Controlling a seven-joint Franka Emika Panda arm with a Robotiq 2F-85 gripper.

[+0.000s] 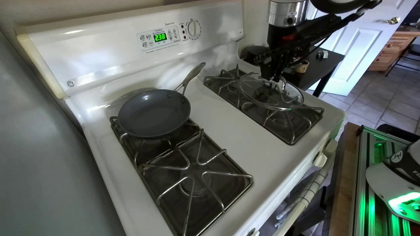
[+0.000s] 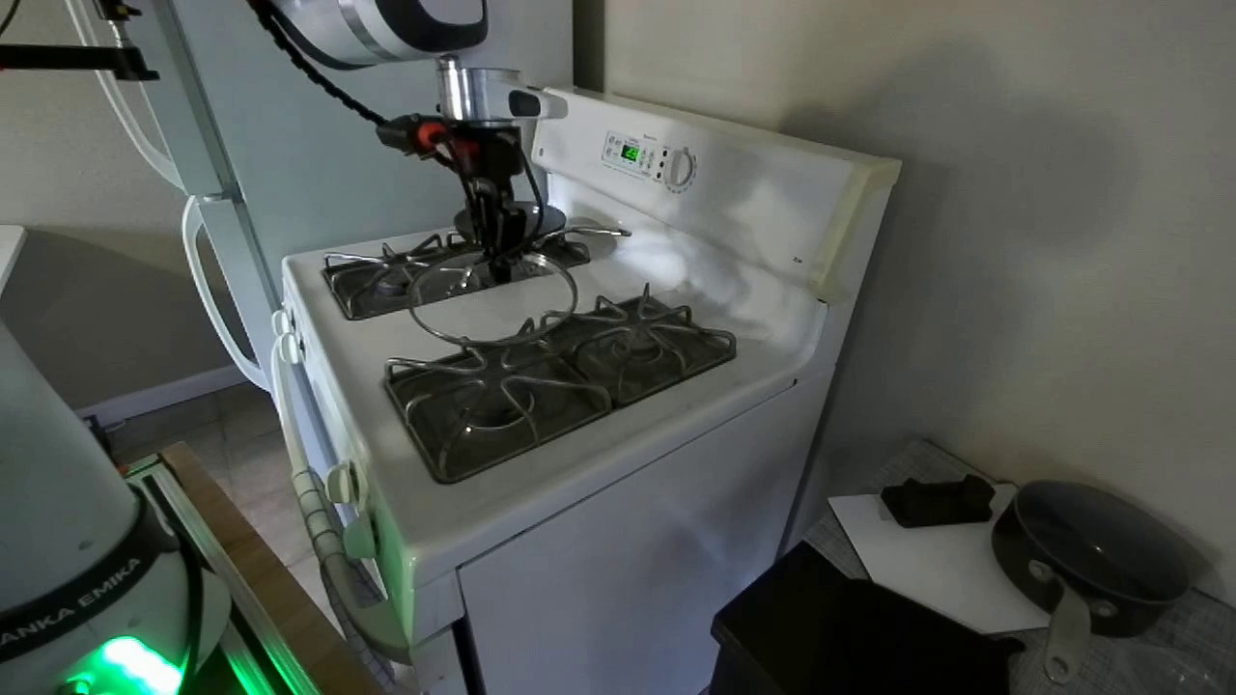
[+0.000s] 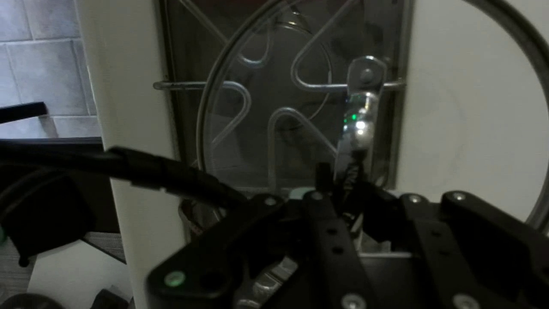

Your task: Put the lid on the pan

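Gripping the lid's (image 1: 268, 94) handle (image 3: 362, 118), the pincer (image 2: 500, 270) hangs over a white stove (image 1: 229, 131) beside a fridge (image 2: 319, 164).

Beige wall (image 2: 1091, 319) w/ blurry shadow (image 2: 946, 174), dim lighting. Pale grey fridge (image 2: 299, 174). In an exterior view: white panel door (image 1: 364, 41) w/ brass knob (image 1: 393, 21), wood drawer unit (image 1: 388, 52) nr it, grey tile flr (image 1: 390, 103).

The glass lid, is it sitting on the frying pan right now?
No, in an exterior view the glass lid hangs from the claw, well to one side of the uncovered frying pan.
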